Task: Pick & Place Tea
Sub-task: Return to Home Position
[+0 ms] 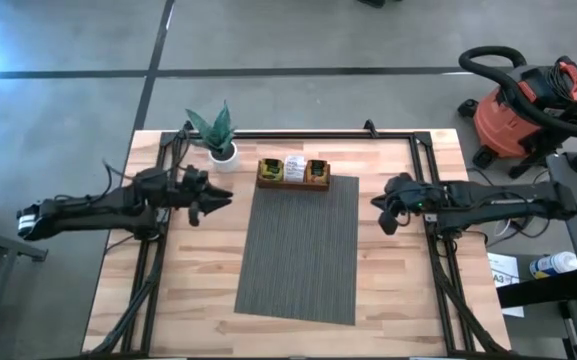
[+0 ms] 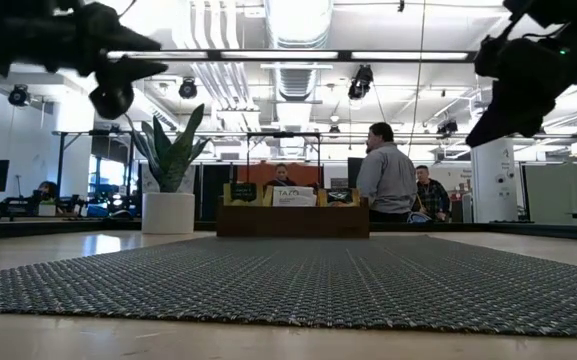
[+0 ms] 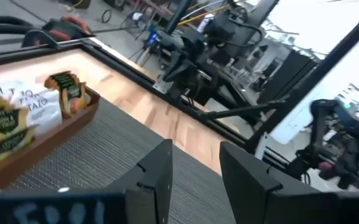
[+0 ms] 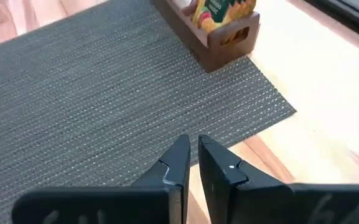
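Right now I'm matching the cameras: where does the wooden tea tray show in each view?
High view: wooden tray at the grey mat's far edge, beside the plant.
Low view: tray centre, beyond the mat, right of the plant.
Left wrist view: tray at the mat's edge.
Right wrist view: tray's end, at the mat's edge.
Shared landmark: the mat.

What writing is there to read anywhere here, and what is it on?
"TAZO": on the white tea bag in the wooden tray.
Yellow tea bags: printing too blurred to read.
Green-labelled tea bag: too blurred as well.
Red vacuum cleaner: any label is too small to read.
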Controlling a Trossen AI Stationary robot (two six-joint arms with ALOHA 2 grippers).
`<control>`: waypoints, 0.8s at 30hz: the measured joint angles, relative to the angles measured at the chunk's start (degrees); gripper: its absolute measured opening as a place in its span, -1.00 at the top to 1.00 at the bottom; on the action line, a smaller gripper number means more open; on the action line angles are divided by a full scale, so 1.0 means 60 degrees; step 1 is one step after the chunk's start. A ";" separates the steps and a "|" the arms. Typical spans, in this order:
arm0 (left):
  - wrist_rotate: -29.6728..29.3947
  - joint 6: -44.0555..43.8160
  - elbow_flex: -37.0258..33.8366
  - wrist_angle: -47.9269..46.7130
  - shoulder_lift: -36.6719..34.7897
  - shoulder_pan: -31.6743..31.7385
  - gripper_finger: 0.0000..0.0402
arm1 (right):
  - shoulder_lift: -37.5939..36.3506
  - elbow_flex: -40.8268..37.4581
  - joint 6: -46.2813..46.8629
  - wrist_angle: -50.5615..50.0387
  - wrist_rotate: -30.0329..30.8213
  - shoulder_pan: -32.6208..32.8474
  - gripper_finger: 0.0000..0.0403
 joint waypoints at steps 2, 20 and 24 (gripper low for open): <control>0.0106 -0.0009 -0.0547 0.0207 -0.0606 -0.0006 0.37 | -0.0308 -0.0102 -0.0122 -0.0103 0.0011 0.0004 0.83; 0.0155 -0.0157 -0.2924 0.0802 -0.3218 -0.0007 0.37 | -0.0669 -0.0577 0.0026 0.2806 0.0863 0.0004 0.83; 0.0148 -0.0160 -0.2924 0.0777 -0.3221 -0.0007 0.37 | -0.0664 -0.0571 0.0010 0.2809 0.0863 0.0004 0.83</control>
